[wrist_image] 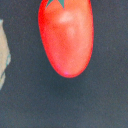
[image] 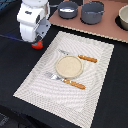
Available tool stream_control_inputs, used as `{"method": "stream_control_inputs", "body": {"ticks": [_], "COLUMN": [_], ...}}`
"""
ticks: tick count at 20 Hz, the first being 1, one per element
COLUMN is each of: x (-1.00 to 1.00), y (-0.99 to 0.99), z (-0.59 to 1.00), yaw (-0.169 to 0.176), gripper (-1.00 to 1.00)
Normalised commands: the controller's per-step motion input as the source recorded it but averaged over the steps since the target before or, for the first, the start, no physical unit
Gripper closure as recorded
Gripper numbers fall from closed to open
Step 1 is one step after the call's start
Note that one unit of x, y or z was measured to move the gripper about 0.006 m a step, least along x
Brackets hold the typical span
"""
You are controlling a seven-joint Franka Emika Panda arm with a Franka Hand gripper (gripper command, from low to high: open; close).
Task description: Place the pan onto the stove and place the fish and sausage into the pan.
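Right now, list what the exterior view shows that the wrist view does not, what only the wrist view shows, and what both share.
Only the exterior view shows the arm's white gripper, the striped placemat with a plate and cutlery, and the stove carrying the pan and a larger grey pot.

Only the wrist view shows the sausage close up: an elongated glossy red shape with a small green mark at one end.

Both share the sausage, a red bit under the gripper in the exterior view, and the dark table.

Pan (image: 68, 8): you are seeing it sitting upright on the stove (image: 107, 29).
Sausage (wrist_image: 66, 38): red-orange lump with green tip, lying on dark cloth beside the placemat's corner.
Fish: not showing clearly.
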Motion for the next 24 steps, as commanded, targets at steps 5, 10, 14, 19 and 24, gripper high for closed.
{"method": "stream_control_inputs", "body": {"ticks": [5,10,14,19,24], "x": [-0.36,-0.07,-0.12,-0.19,-0.27], "y": [-0.06,0.00,0.00,0.00,0.00], "z": [-0.38,-0.21,-0.24,-0.27,-0.31], "yaw": [0.011,0.008,0.003,0.004,0.000], "gripper": [-1.00,-1.00,-1.00,1.00,1.00]}}
